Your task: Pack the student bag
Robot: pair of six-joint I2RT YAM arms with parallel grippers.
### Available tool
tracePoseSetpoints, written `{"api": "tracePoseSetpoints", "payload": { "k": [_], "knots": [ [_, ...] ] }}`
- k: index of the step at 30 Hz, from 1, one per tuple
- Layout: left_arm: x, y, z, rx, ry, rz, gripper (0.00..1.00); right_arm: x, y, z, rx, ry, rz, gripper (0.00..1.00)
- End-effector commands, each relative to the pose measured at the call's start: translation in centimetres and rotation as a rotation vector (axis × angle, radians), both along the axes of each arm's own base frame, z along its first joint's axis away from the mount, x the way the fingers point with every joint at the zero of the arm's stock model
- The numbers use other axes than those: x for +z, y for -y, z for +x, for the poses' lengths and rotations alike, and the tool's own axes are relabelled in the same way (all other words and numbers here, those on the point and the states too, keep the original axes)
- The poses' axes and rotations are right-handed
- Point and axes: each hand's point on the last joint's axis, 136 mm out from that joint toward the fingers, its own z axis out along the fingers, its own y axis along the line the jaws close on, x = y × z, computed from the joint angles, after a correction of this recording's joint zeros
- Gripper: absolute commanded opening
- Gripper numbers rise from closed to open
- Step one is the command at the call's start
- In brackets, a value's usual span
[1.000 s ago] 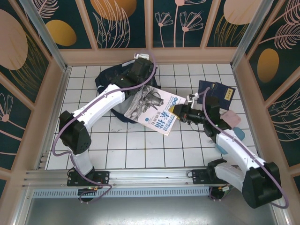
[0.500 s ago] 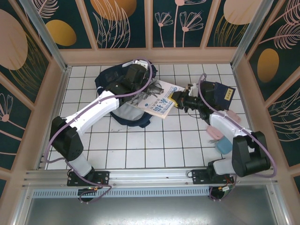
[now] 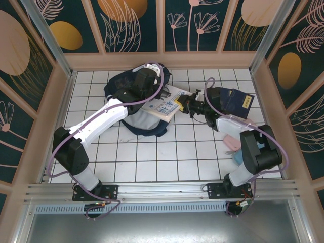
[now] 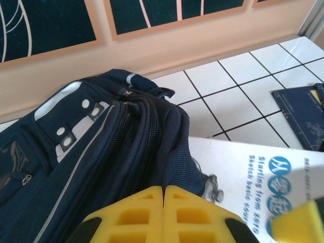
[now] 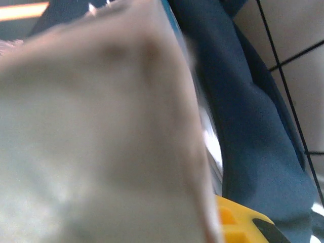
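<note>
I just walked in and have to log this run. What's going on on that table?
Two arms are packing the student bag. The left gripper is shut at the edge of the bag's opening, apparently pinching the fabric. The right gripper clamps a white book with blue print, whose far end lies at the bag's mouth. Dark blue booklets lie on the tiles to the right.
</note>
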Motion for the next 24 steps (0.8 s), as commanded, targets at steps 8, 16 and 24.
{"api": "tracePoseSetpoints", "payload": {
  "k": [8,16,24],
  "knots": [
    [6.4,1.5,-0.8,-0.076,0.126,-0.169,0.00,10.1,-3.2,5.1,-0.068,0.356,0.199,0.00],
    [6.9,1.8,-0.9,-0.081,0.124,-0.213,0.00,8.4,-7.4,6.7,-0.090,0.359,0.117,0.00],
    [6.8,2.6,0.4,-0.027,0.080,-0.303,0.00,4.7,-9.0,9.1,-0.269,0.361,0.024,0.00]
  ]
}}
